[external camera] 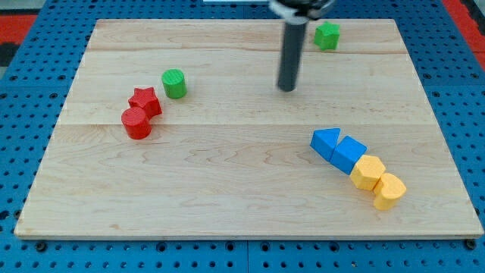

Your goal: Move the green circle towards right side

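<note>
1. Board: a pale wooden board (250, 205) lies on a blue perforated surface (23, 250). All four of its edges show; the surface beyond is cut off by the frame on every side.
2. Rod: a straight dark rod (291, 53) comes down from the view's top, where its mount is cut off and blurred. There is no claw on this arm, so no open or closed state applies.
3. My tip (286, 89) is over bare wood in the upper middle of the board, touching no block. Whether it actually contacts the wood cannot be told.
4. Task item: the green circle (174, 83) stands on the board's left half, well apart from my tip and to its left, near the red pair but not touching it.
5. A red star (145, 101) sits just below-left of the green circle; a red cylinder (136, 123) is pressed against the star's lower side.
6. A second green block (327, 36) sits near the top edge, right of the rod; its shape is hard to make out.
7. Lower right: two blue blocks and two yellow blocks form a touching diagonal chain. The blue triangle (326, 142) leads, then a blue cube, a yellow block (369, 173) and a yellow block nearest the bottom (389, 190). The exact outlines of the last two are unclear.
</note>
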Available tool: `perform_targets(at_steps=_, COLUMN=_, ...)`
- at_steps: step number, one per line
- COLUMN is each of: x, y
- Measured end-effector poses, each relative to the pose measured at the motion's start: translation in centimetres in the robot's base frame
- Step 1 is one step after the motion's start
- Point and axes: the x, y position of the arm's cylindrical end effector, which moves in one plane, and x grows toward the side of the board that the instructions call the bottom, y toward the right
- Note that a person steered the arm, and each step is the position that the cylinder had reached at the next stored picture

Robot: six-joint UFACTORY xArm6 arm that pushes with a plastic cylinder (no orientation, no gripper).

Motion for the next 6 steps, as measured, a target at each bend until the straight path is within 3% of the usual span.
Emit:
perform_targets(at_steps=2, x=2.0, y=-13.3)
perform_targets(at_steps=3, x=0.2, y=-16.5)
perform_targets(at_steps=5, x=-4.0, y=-19.8)
perform_targets(at_steps=6, x=-5.8, y=-15.9)
